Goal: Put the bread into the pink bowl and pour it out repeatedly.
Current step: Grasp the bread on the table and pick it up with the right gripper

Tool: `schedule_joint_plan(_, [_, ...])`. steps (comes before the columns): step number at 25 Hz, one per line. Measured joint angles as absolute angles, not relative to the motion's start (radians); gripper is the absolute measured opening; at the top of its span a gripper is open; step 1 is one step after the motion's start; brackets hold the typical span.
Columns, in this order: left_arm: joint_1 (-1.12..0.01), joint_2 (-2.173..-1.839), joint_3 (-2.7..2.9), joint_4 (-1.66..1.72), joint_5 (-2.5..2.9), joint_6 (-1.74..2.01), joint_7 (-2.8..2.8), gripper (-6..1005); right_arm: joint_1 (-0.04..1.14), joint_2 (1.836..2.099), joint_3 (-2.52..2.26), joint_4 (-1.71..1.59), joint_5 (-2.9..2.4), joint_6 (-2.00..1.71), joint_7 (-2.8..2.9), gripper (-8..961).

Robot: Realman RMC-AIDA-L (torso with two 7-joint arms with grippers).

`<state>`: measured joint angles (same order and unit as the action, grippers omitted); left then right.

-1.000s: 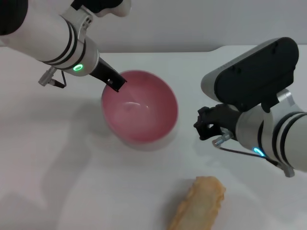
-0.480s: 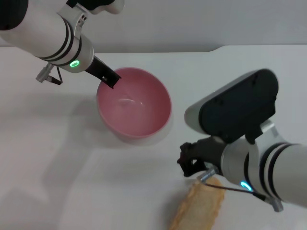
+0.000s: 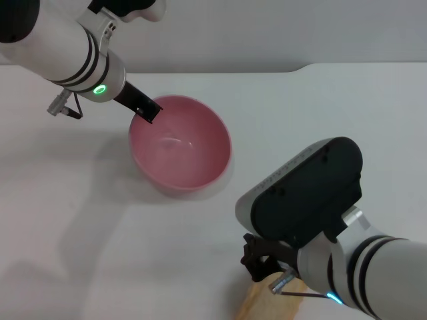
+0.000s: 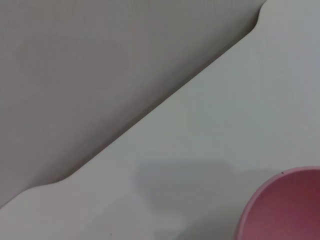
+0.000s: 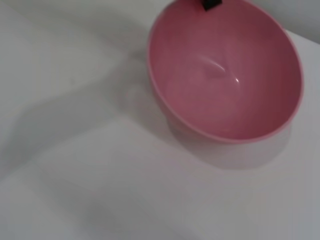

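Observation:
The pink bowl (image 3: 180,145) is held empty above the white table, left of centre. My left gripper (image 3: 144,109) is shut on its far-left rim, one black finger reaching inside the bowl. That finger's tip (image 5: 211,4) and the bowl (image 5: 225,70) also appear in the right wrist view. A piece of the bowl's rim (image 4: 280,207) shows in the left wrist view. The bread (image 3: 267,305) lies at the table's front edge, mostly hidden under my right arm. My right gripper (image 3: 259,261) hangs directly over the bread's far end.
The white table (image 3: 80,220) stretches bare to the left and front of the bowl. Its back edge (image 3: 220,72) meets a grey wall. My right arm's bulky black housing (image 3: 307,197) blocks the front right area.
My right arm has swung toward the front edge and now covers the bread. The bowl has shifted slightly left with my left gripper and is more level.

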<state>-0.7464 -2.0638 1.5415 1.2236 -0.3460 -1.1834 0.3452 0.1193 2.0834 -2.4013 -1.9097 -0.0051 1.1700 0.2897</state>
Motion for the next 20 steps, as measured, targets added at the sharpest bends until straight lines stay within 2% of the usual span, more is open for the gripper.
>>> schedule_joint_plan(6, [-0.747, -2.063, 1.535, 1.214, -0.346, -1.173, 0.352, 43, 0.124, 2.082, -2.394, -1.92, -0.015, 1.191, 0.303, 135])
schedule_joint_plan(10, [-0.749, -2.063, 1.533, 1.211, -0.346, -1.163, 0.353, 43, 0.129, 2.081, -2.404, -1.913, -0.032, 1.199, 0.32, 381])
schedule_joint_plan(17, [-0.777, -2.063, 1.519, 1.158, -0.347, -1.151, 0.354, 43, 0.128, 2.082, -2.435, -1.897, -0.036, 1.206, 0.331, 577])
schedule_joint_plan(20, [-0.786, -2.064, 1.518, 1.142, -0.347, -1.14, 0.354, 43, 0.131, 2.082, -2.444, -1.891, -0.037, 1.208, 0.331, 584])
